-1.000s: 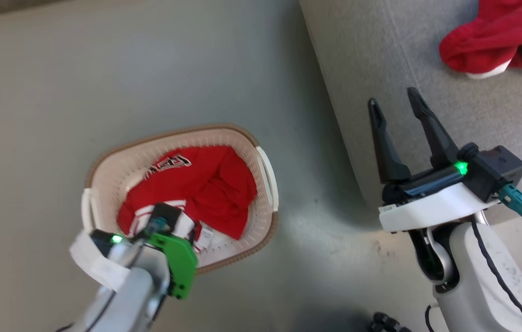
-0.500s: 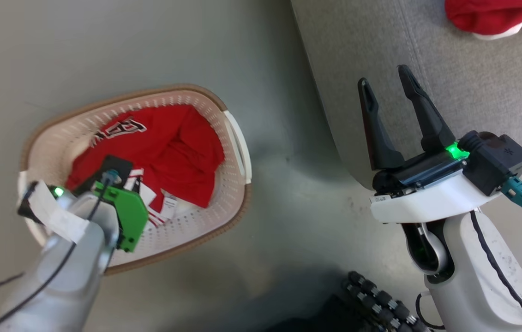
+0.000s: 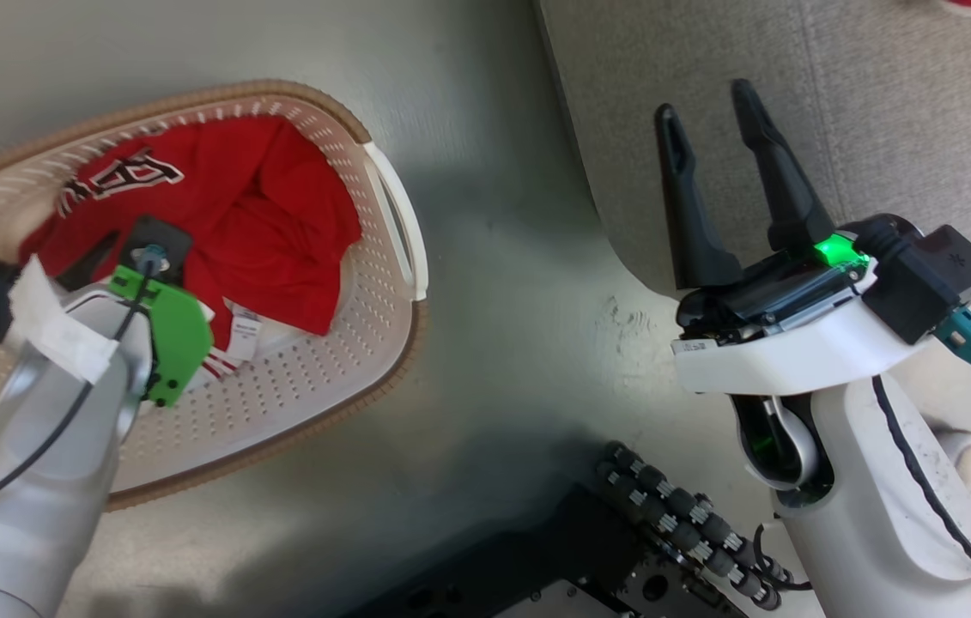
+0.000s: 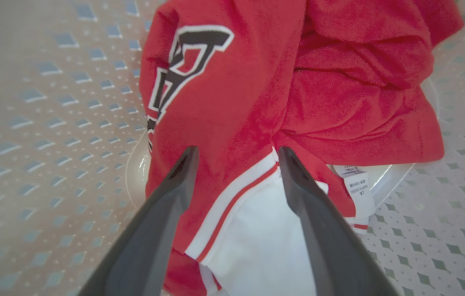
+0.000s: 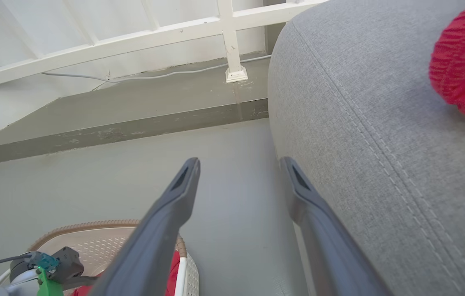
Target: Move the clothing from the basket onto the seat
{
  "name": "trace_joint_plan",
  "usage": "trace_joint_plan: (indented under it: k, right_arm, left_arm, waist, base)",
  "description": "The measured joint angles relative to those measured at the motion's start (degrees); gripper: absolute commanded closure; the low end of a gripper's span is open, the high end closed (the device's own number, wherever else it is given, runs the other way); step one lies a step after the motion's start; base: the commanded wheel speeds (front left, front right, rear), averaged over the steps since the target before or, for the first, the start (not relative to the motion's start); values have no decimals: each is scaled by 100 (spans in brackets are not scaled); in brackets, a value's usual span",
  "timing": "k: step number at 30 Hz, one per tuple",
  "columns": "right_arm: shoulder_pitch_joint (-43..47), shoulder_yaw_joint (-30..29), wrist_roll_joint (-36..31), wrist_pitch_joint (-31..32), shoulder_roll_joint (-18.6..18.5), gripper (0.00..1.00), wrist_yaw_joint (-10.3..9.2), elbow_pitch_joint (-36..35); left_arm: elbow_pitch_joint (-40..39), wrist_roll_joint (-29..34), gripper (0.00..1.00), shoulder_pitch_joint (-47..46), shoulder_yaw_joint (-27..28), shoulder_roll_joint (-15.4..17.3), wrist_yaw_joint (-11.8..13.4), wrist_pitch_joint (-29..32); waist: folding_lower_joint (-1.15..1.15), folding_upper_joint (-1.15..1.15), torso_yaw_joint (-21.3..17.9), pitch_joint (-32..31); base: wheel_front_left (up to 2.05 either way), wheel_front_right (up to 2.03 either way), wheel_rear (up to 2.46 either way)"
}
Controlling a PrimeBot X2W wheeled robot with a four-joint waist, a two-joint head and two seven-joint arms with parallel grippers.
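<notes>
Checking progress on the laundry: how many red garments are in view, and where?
2: a jersey in the basket at the left tool; another garment on the seat. More may hide beneath.

Place: I read a home living space | cues: grey upholstered seat [image 5: 380, 164], laundry basket [image 3: 313, 352], grey floor [image 3: 494, 257], white railing [image 5: 228, 37]

The floor [image 3: 485, 257] was smooth and grey-green, with a dull sheen and scuff marks [image 3: 627, 319]. In the right wrist view, a low step [image 5: 125, 131] with a worn edge rose at the far side. A white post [image 5: 232, 45] stood on it, carrying white rails [image 5: 105, 45]. A pale cable [image 5: 154, 77] ran along the foot of the white wall [image 5: 174, 51].
</notes>
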Motion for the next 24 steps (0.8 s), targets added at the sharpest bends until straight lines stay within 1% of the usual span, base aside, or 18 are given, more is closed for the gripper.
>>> trace_joint_plan:
  k: [5,11,12,18,19,20,21,22,24]
  right_arm:
    - [-52,47,12,-51,13,0,-88,8]
    - [-111,141,68,-60,18,0,-111,46]
    - [-111,149,70,-67,19,0,-152,46]
    - [-113,164,137,-67,19,0,-159,60]
    - [-115,167,151,-68,19,0,-197,60]
    - [-118,167,152,-68,20,0,-208,58]
    - [-123,166,153,-68,19,0,-208,51]
    - [-131,166,153,-68,20,0,-209,43]
    - [-174,163,153,-68,20,0,-244,31]
  left_arm:
    - [214,-23,0,-138,47,35,7,11]
    - [492,-26,0,-185,62,10,65,105]
    - [542,-35,0,-187,69,-3,66,114]
    - [786,-51,0,-222,47,-142,78,265]
    - [820,-52,18,-236,41,-152,74,299]
    - [840,-51,59,-246,33,-154,71,324]
    - [858,-51,95,-257,22,-157,71,327]
    - [891,-49,100,-275,13,-164,71,334]
    - [970,-49,100,-308,13,-182,70,364]
  waist:
    - [0,0,-62,222]
    - [0,0,-82,337]
    - [0,0,-81,344]
    - [0,0,-67,383]
    - [0,0,-64,388]
    - [0,0,-60,393]
    - [0,0,-57,397]
    - [-1,0,-55,401]
    - [-1,0,-50,407]
  base:
    - [0,0,0]
    - [0,0,0]
    - [0,0,0]
    - [0,0,0]
    - [0,0,0]
    - [0,0,0]
    - [0,0,0]
    - [0,0,0]
    - [0,0,0]
